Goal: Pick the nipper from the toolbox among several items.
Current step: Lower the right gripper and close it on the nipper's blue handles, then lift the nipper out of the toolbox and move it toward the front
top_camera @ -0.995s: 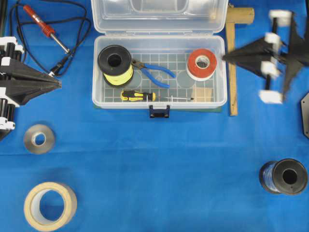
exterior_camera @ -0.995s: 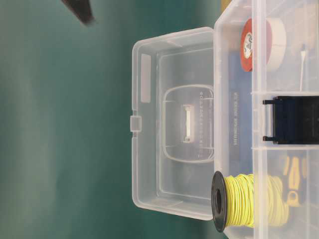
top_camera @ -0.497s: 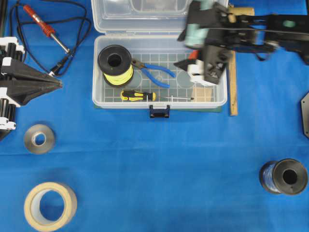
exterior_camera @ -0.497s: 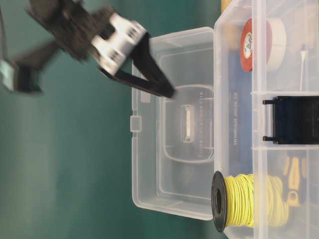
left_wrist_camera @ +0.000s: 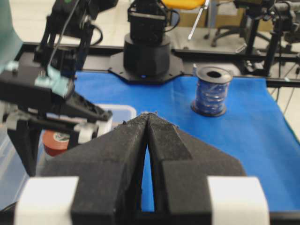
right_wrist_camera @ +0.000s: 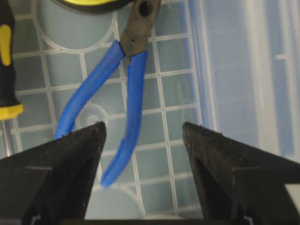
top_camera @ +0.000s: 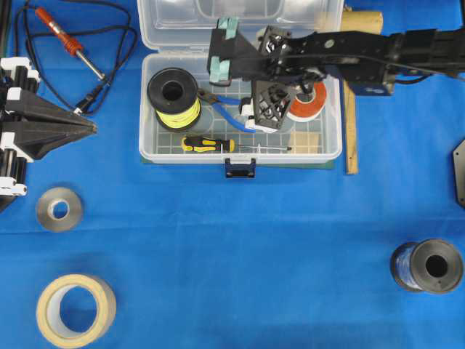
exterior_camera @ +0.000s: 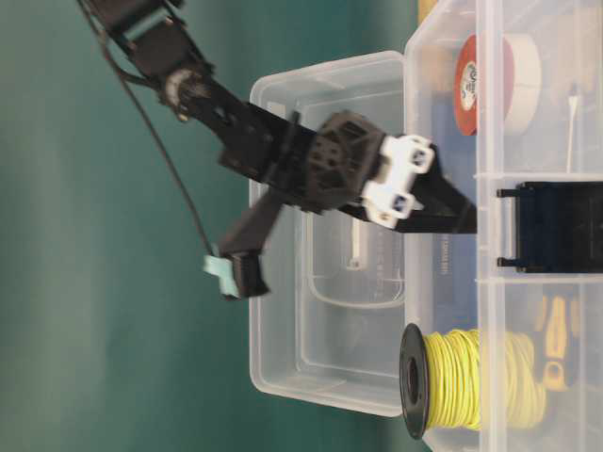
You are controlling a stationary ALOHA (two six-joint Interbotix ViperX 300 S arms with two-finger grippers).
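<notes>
The right gripper point(right_wrist_camera: 143, 136) has swung in from the right edge of the table over the past second and now hangs inside the open toolbox point(top_camera: 330, 149), its jaws released and spread wide where a second ago they were pinched shut. In the right wrist view the two black fingertips point(right_wrist_camera: 75, 145) straddle the lower ends of the blue handles, one tip overlapping the left handle's end and the other off to the right with bare gridded floor between it and the right handle; I cannot tell whether either pad is touching yet.

The nipper point(top_camera: 220, 104) lies flat on the toolbox floor, its dark jaws pointing toward 10 o'clock at the yellow wire spool point(top_camera: 174, 98), its handles trailing toward 4 o'clock under the arm. The black-and-yellow screwdriver point(top_camera: 211, 144) lies just at 6 o'clock of it, and the red-and-white tape roll point(top_camera: 309, 104) sits at 3 o'clock, partly hidden by the arm.

The left gripper point(left_wrist_camera: 147, 117) is parked at 9 o'clock outside the box, clenched on nothing.

So the approach looks nearly done: the claw is lined up and open, and what seems left is a short descent, a squeeze across both handles, and a lift clear of the screwdriver.
</notes>
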